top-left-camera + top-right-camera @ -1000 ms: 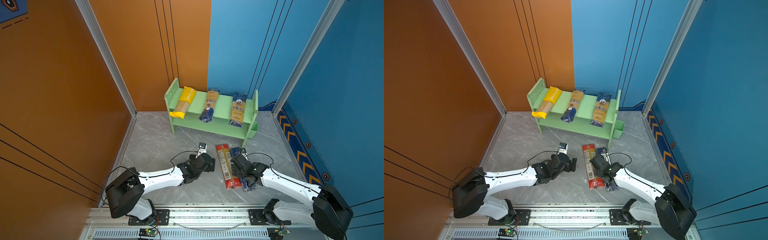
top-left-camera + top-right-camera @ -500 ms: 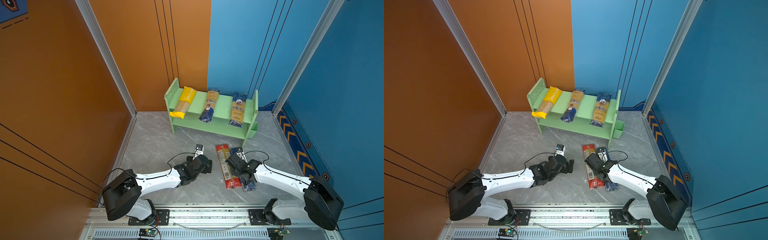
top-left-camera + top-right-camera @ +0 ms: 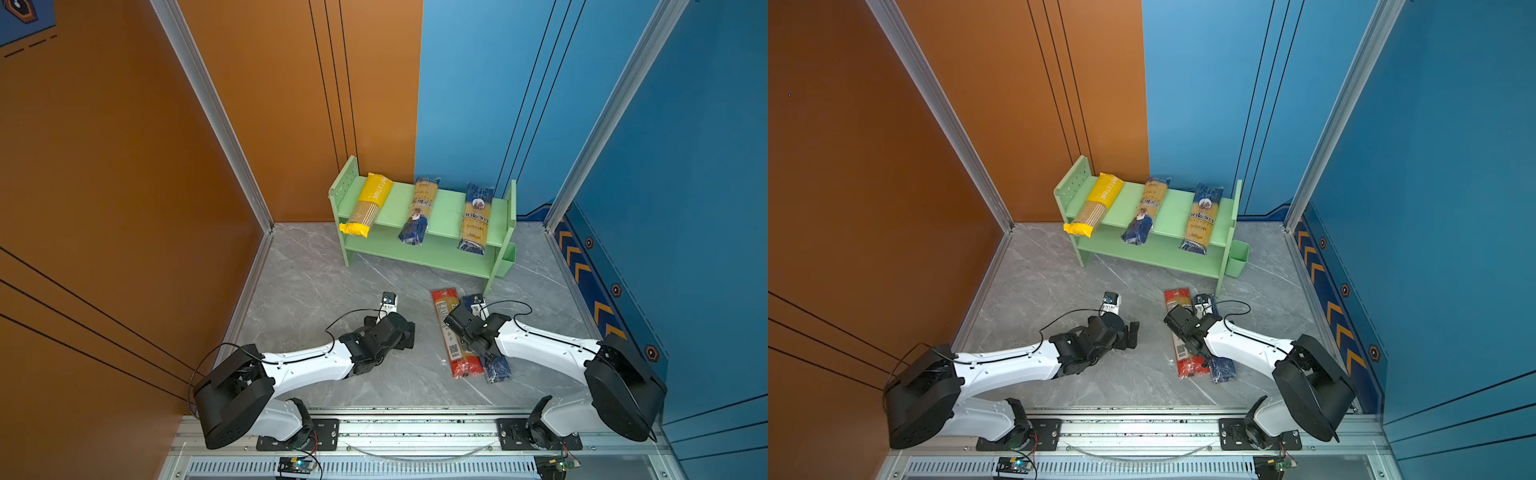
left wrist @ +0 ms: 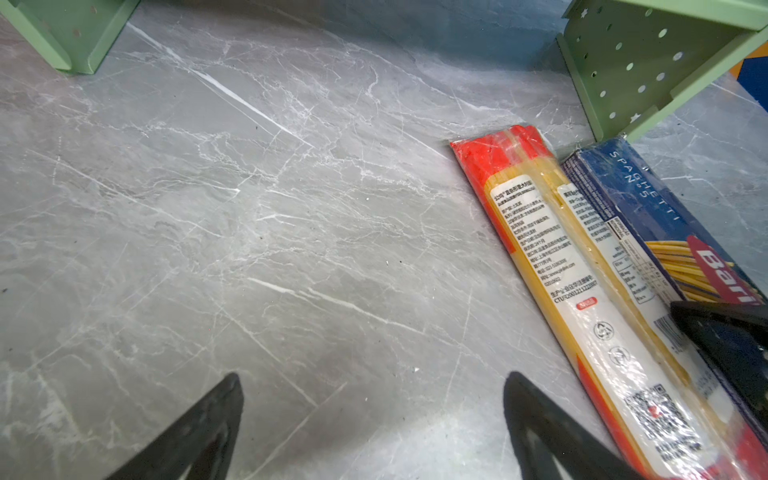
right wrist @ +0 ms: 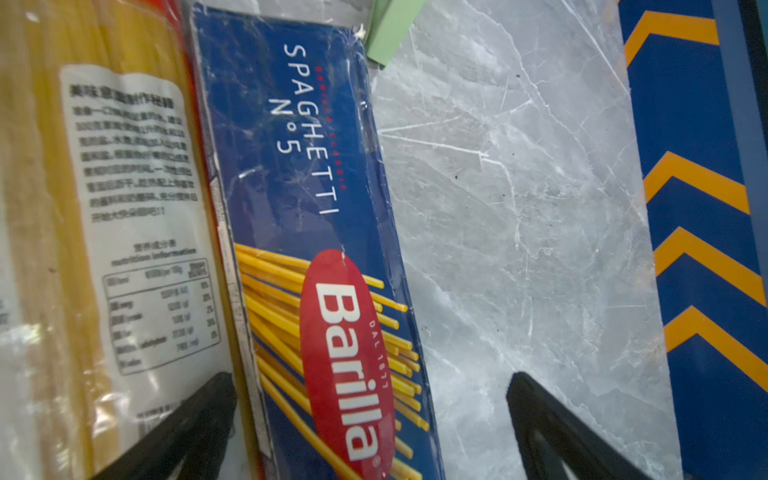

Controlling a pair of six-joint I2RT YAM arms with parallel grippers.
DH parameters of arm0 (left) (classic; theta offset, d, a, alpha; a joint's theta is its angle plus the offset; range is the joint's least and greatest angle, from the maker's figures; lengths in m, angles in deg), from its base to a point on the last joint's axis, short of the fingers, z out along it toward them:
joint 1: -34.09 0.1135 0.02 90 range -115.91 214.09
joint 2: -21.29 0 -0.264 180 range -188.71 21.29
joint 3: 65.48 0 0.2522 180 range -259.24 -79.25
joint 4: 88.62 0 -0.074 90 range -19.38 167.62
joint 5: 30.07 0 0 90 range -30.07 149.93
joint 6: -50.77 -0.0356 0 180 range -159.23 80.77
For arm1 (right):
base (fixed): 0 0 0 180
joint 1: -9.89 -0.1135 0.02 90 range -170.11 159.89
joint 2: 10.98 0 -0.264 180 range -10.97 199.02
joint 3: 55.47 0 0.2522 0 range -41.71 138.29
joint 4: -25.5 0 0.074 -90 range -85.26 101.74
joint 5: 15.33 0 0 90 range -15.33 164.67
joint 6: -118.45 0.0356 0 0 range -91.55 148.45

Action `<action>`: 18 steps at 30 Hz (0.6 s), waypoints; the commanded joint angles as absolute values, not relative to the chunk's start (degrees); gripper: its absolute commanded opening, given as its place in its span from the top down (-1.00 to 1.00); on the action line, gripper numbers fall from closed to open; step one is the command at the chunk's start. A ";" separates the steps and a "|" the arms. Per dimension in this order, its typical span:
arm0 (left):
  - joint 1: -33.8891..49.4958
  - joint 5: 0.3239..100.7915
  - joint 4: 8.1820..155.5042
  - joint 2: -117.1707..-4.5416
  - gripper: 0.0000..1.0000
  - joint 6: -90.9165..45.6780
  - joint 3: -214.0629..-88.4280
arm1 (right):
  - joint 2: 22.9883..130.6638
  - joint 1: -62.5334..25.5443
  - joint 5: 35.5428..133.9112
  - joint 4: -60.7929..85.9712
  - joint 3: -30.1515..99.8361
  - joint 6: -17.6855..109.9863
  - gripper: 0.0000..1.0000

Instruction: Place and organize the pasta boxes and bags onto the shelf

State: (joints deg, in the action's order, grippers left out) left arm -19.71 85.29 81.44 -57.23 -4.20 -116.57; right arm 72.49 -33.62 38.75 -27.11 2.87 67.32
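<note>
Base: grey marble-look tabletop (image 3: 316, 282), carries light green 2-tier shelf (image 3: 446, 208) at back.
Top tier: yellow spaghetti pack (image 3: 368, 205), middle blue-and-yellow pack (image 3: 419, 210), right blue-and-yellow pack (image 3: 476, 218); apart, near ends overhang.
Tabletop, in front of shelf: red-ended clear pack w/ white label (image 3: 457, 353), dark blue "Barilla" box (image 3: 496, 368), touching.

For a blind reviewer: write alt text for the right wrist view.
The right gripper is open over a blue Barilla spaghetti box lying on the grey marble floor. A clear, white-labelled spaghetti pack lies alongside it, and a green shelf leg stands just beyond.

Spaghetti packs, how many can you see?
5. On the shelf's top tier: yellow pack, middle ankara pack, right-hand ankara pack. On the floor, side by side: red-ended bag, Barilla box.
</note>
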 commanded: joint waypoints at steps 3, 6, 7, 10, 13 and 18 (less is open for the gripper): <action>-18.90 84.50 82.37 -56.26 -0.96 -3.45 -115.44 | 75.79 -33.88 37.26 -30.76 5.22 69.67 -1.00; -18.82 84.50 82.30 -56.01 -0.96 -3.45 -115.11 | 78.06 -34.55 37.84 -30.80 6.84 69.84 -1.00; -18.82 84.59 82.36 -55.84 -0.96 -3.45 -114.98 | 78.88 -34.96 38.00 -30.66 7.51 69.80 -1.00; -18.52 84.80 82.00 -55.16 -0.96 -3.32 -114.45 | 81.52 -36.35 38.24 -30.53 9.79 69.76 -1.00; -18.39 85.22 81.51 -54.17 -0.96 -3.32 -113.50 | 84.67 -37.46 39.29 -29.80 12.31 69.78 -1.00; -17.88 85.76 81.12 -51.85 -0.96 -3.33 -111.59 | 90.15 -39.78 40.01 -29.26 17.82 70.47 -1.00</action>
